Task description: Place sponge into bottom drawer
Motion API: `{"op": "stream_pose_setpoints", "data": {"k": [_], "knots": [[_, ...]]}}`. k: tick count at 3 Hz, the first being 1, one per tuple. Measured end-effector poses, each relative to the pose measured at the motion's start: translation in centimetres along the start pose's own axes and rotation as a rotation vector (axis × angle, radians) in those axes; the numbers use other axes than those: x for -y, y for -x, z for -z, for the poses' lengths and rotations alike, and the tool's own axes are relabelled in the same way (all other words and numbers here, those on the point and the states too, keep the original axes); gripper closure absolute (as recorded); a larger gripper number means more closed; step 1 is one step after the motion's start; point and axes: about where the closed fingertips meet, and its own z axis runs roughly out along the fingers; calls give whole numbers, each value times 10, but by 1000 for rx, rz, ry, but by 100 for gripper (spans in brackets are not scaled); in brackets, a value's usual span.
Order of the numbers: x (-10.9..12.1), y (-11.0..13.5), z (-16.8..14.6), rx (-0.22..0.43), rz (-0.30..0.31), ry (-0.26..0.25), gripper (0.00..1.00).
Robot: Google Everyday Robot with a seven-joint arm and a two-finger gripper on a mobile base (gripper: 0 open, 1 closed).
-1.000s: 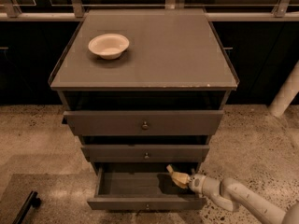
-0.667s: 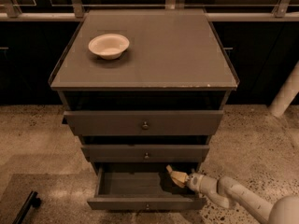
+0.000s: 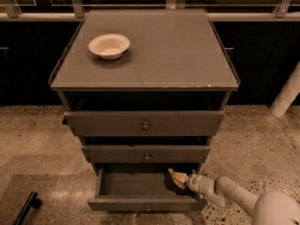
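Bottom drawer (image 3: 140,203) pulled open, the two drawers above it only slightly out. Pincer (image 3: 183,181) reaches in from the right, over the drawer's right end, closed on the sponge (image 3: 176,176). Sponge sits w/in the drawer opening, near the right wall; can't tell if it touches the floor. Cream bowl (image 3: 108,45) on bench (image 3: 178,55), back left.

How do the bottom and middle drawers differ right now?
The bottom drawer is pulled well out, inside showing; the middle drawer is barely out. The bottom drawer has the claw holding the sponge at its right end; nothing reaches into the middle drawer. Both: flat fronts, small round knobs.
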Motion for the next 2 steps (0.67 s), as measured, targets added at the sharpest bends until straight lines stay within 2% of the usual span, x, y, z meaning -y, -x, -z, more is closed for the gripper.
{"op": "stream_pose_setpoints", "data": {"k": [1,2], "knots": [[18,-1,-5,-5,-32,-22,81],[19,0,-5,-4,-32,-23,58]]}}
